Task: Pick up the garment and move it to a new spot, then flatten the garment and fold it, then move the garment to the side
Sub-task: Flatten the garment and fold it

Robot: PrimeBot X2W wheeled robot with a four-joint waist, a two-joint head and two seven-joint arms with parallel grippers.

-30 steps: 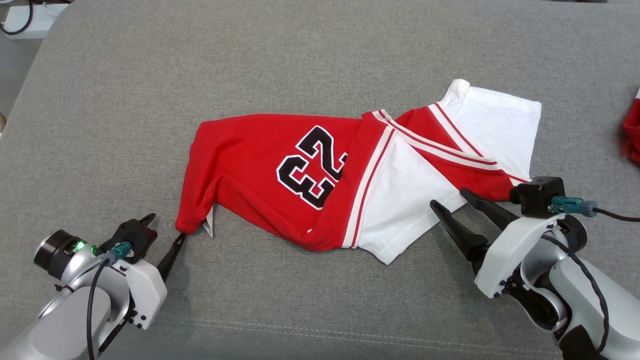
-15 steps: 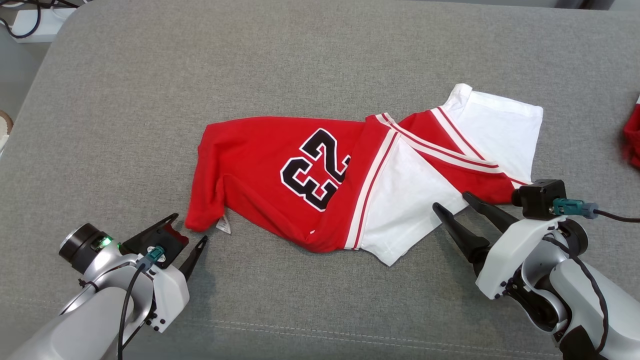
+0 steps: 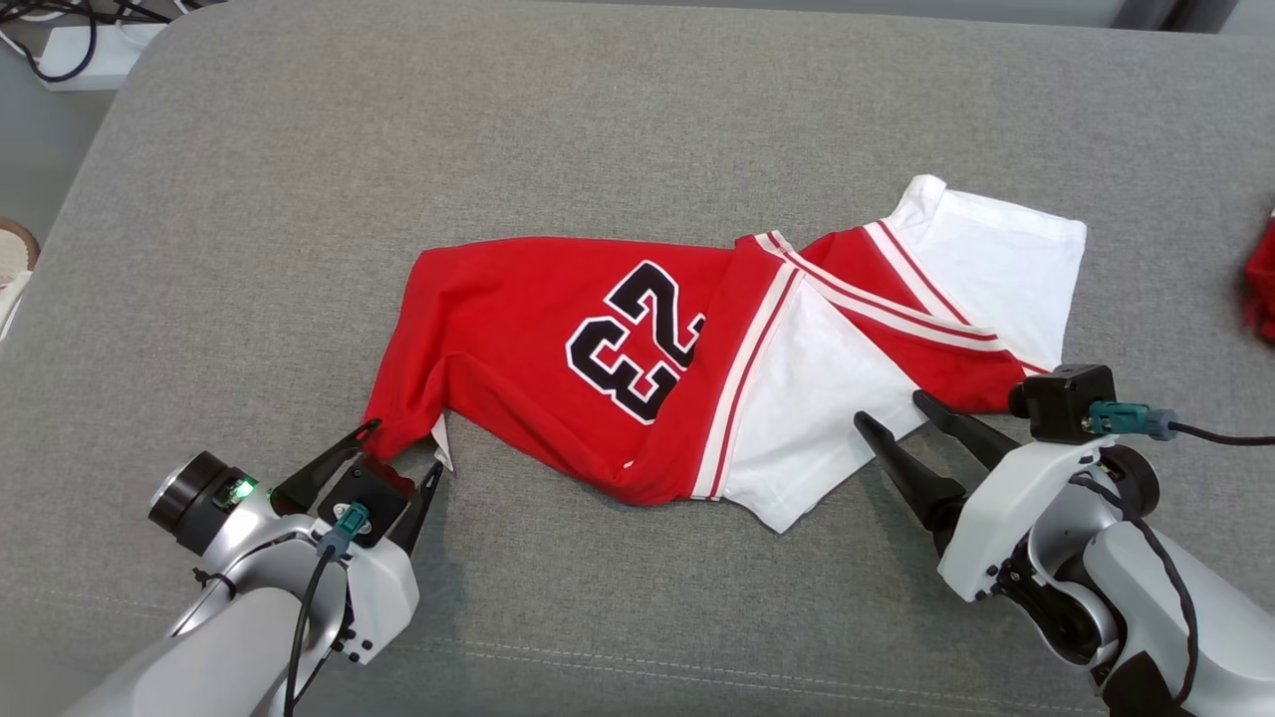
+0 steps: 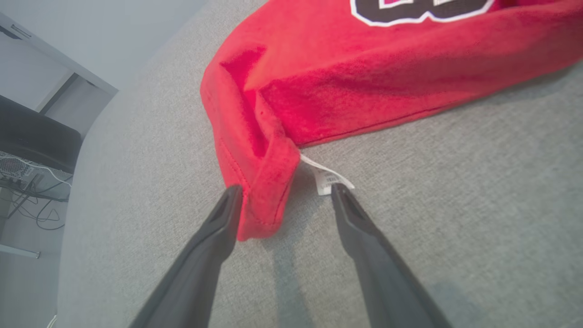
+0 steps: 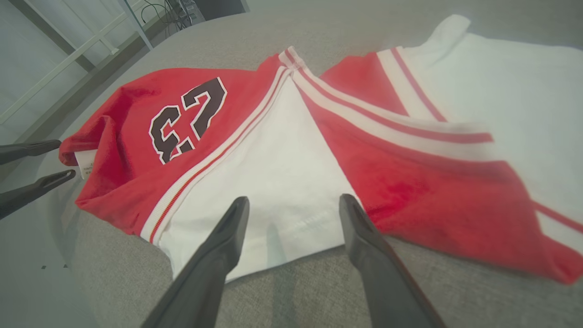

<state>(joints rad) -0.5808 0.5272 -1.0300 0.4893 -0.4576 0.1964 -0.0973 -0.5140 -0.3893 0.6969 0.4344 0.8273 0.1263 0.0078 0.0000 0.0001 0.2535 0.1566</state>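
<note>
Flattening step: the robot is lining up both arms on the near edge of the garment (image 3: 558, 339), apparently to pull it flat
Left gripper (image 4: 286, 187): its fingers are standing spread and straddling the bunched red corner, one finger just beside or touching the hem fold and the other sitting at the white care tag (image 4: 325, 180)
Right gripper (image 5: 294, 198): it is hovering with fingers spread, pinching nothing, with the white panel's hem lying just ahead of and between its tips
Garment: it is lying crumpled and half twisted on the grey cushion (image 3: 249, 199), stretching from ahead of the left tips across to ahead of the right tips
Doing it well: the left fingers should be sliding slightly further forward and low, closing on both red hem layers rather than the tag alone; the right should be taking a similar bite before any outward pull
</note>
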